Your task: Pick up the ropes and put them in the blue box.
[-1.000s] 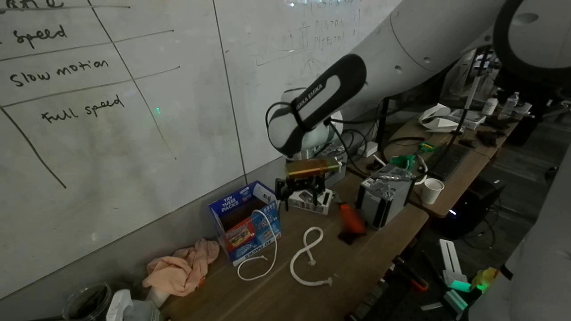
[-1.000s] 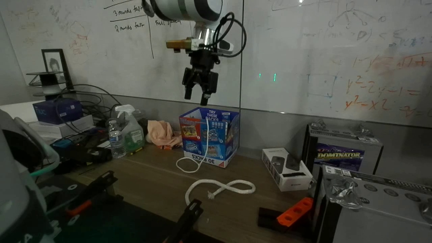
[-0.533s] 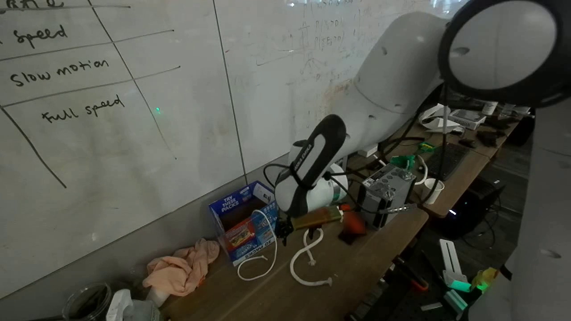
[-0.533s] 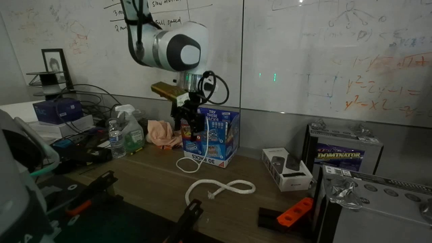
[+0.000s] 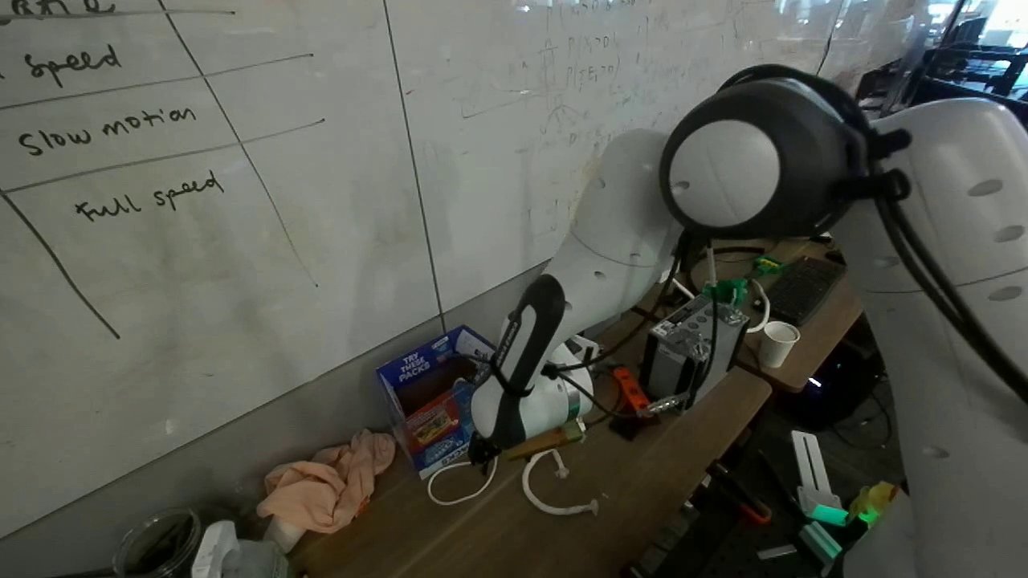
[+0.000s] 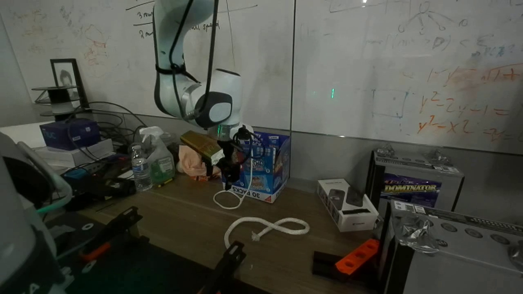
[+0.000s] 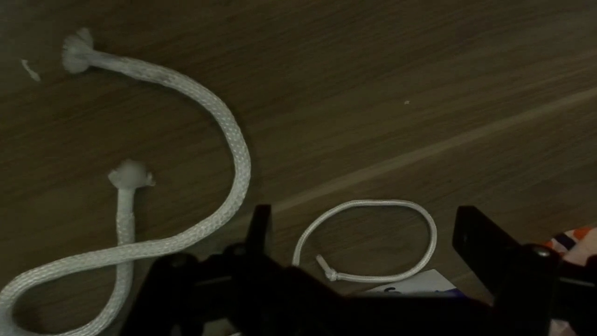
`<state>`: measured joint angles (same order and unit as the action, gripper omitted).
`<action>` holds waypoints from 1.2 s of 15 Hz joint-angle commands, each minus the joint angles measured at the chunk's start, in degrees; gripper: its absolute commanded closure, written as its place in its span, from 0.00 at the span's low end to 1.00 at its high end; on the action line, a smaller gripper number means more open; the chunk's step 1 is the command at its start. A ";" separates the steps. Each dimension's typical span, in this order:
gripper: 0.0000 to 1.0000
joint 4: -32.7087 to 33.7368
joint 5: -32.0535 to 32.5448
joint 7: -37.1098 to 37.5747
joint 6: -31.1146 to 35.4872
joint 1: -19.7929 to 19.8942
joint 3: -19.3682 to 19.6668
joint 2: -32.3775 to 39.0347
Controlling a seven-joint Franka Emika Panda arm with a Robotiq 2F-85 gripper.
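The blue box (image 5: pixel 414 363), also in an exterior view (image 6: pixel 261 185), stands open-topped against the whiteboard. A thin white rope (image 6: pixel 229 208) hangs over the box's front side, and its lower end lies in a loop on the table. That loop shows in the wrist view (image 7: pixel 378 203) with a knotted end. A thicker white rope (image 7: pixel 240 156) lies curled and crossed on the table, also in both exterior views (image 5: pixel 536 499) (image 6: pixel 282 228). My gripper (image 7: pixel 364 209) is open and empty. It hovers above the loop, close to the box's front (image 6: pixel 231 184).
A pink cloth (image 5: pixel 329 486) lies beside the box. A spray bottle (image 6: pixel 160 161) and a water bottle (image 6: pixel 141 171) stand further along. A white phone box (image 6: pixel 347 204), an orange piece (image 6: pixel 357 256) and grey cases (image 6: pixel 449 245) are on the opposite side. The whiteboard (image 6: pixel 367 81) rises behind.
The arm has swung and lowered. My gripper has come down from above the box to just in front of it, over the thin rope's loop. The ropes and box have not moved.
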<state>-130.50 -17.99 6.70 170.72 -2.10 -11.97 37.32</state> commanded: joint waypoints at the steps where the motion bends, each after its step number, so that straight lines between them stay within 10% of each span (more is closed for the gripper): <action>1: 0.00 7.47 2.27 -0.79 2.33 0.42 0.06 8.19; 18: 0.00 28.95 4.16 1.61 2.46 -0.36 4.17 27.42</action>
<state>-105.02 -14.54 6.99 172.57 -2.10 -8.29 62.54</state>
